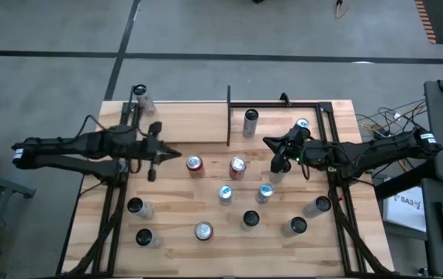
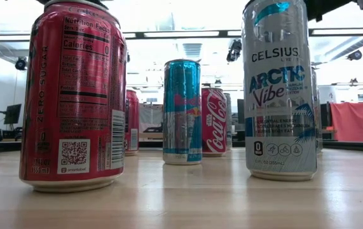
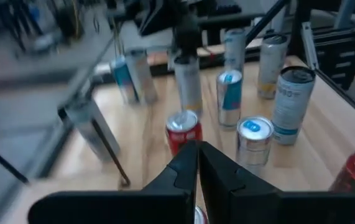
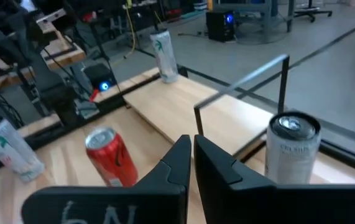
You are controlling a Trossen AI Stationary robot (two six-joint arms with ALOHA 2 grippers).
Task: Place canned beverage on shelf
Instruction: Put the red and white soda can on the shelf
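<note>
Wooden counter [image 1: 178,232] scattered with upright cans. Shelf [image 1: 279,120] at far side, one silver can [image 1: 250,122] standing on it. Left hand [image 1: 176,154] closed, empty, near red can [image 1: 195,164]. Right hand [image 1: 268,142] closed, empty, in the air to the right of shelf.
</note>
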